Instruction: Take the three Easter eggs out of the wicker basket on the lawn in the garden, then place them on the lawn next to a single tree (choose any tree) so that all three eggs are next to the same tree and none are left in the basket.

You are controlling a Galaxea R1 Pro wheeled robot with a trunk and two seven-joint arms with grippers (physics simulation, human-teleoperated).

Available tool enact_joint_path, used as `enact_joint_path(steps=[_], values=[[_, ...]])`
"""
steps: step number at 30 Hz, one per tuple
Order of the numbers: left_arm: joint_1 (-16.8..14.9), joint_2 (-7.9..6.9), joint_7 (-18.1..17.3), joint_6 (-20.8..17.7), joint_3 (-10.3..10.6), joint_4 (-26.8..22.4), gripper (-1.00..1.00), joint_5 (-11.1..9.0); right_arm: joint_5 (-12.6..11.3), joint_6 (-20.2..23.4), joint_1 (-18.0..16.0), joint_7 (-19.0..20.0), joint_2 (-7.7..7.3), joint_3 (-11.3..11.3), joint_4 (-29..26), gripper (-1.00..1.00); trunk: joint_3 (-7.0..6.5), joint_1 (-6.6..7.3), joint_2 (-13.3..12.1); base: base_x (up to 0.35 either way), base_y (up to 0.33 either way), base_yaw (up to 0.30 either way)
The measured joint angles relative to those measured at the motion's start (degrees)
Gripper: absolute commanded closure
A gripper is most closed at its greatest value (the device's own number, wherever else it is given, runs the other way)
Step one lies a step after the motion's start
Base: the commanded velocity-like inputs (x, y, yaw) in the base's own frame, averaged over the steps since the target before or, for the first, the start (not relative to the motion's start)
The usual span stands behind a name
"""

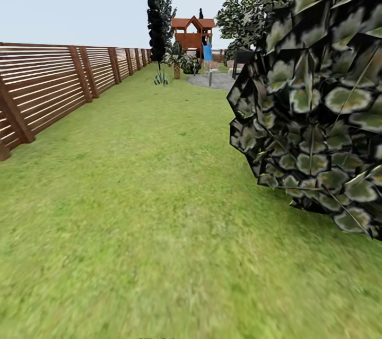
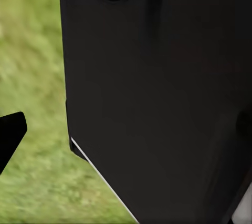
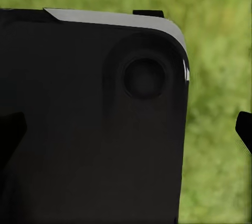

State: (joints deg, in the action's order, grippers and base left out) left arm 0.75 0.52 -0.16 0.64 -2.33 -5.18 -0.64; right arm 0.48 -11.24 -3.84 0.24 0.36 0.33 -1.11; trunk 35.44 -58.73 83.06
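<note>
Dark foliage [image 1: 313, 89] crowds the head view's lawn [image 1: 138, 211] and fence [image 1: 48, 84]; wrist views give black casing [image 2: 157, 98], claw states untellable.

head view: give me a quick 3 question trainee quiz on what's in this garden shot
1. True or false: the wooden fence runs along the left of the lawn.
2. What fills the right side, close to the camera? A) dark mottled foliage B) a wicker basket C) a white house
3. What colour is the slide on the far play structure?

Key: 1 true. 2 A, the foliage. 3 blue.
</note>
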Motion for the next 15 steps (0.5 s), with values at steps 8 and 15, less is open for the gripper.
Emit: enact_joint_path(steps=[8,15], values=[[0.00,0.02,0.03,0.00,-0.02,0.00,-1.00,-0.04,0.08,0.09,0.00,0.03,-0.22,0.05,0.00,-1.00,0.00,0.02,0.00,0.137,0.082,0.031],[0.00,-0.01,0.08,0.00,-0.05,0.00,-1.00,-0.08,0.08,0.19,0.00,0.07,-0.20,0.15,-0.01,-1.00,0.00,0.03,0.00,0.251,0.178,0.001]])
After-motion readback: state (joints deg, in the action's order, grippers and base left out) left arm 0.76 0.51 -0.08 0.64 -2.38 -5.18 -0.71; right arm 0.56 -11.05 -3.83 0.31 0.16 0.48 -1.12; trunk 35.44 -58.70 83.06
